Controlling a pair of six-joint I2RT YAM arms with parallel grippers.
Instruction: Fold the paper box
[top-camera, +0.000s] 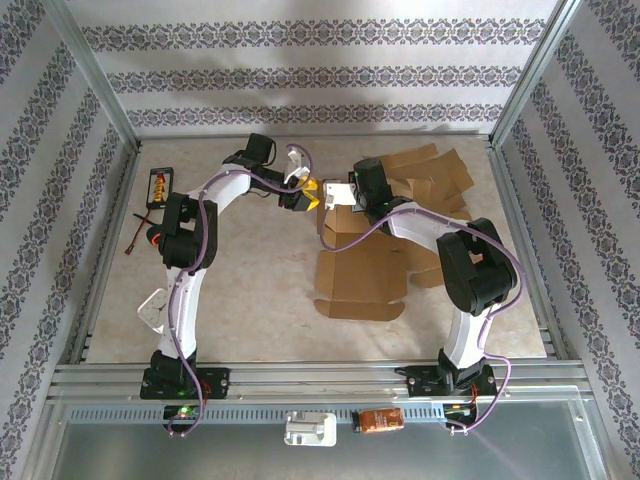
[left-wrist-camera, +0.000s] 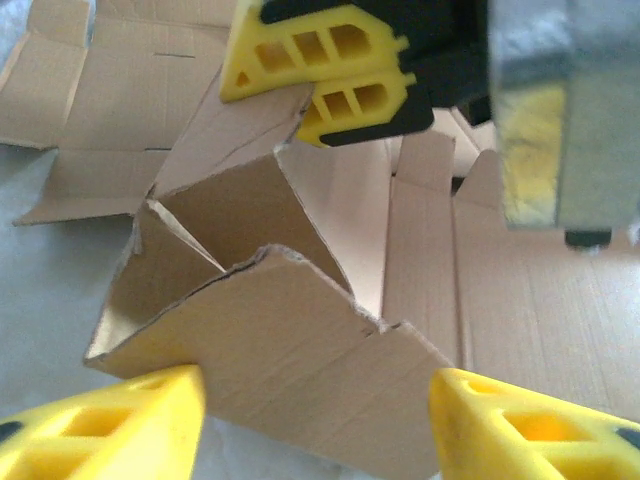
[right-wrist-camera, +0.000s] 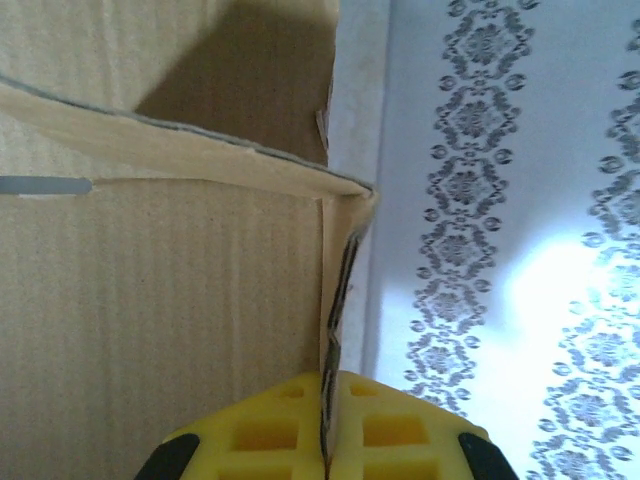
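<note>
Top external: the paper box (top-camera: 360, 280) is lying mostly flat in the middle of the table (top-camera: 255, 255), spreading out toward 1 o'clock. Both arms are reaching in at its 11 o'clock corner, with the left gripper (top-camera: 301, 194) and right gripper (top-camera: 332, 192) sitting just beside each other.

Left wrist: the left fingers (left-wrist-camera: 110, 430) are hanging wide apart, released, straddling a raised wall panel (left-wrist-camera: 290, 340). Can't tell if they're touching it. Up at 12 o'clock the right gripper is pinching a stood-up flap (left-wrist-camera: 245, 130).

Right wrist: those fingers (right-wrist-camera: 280, 432) are clenching tight on the flap's edge, with the cardboard running up toward 12 o'clock.

What's worrying me: that one pinch looks like it's doing all the holding. If the right arm pulls too hard, the thin card could crease or tear at a slit. If it lets go before the left one closes, the panels are probably flopping back flat.
</note>
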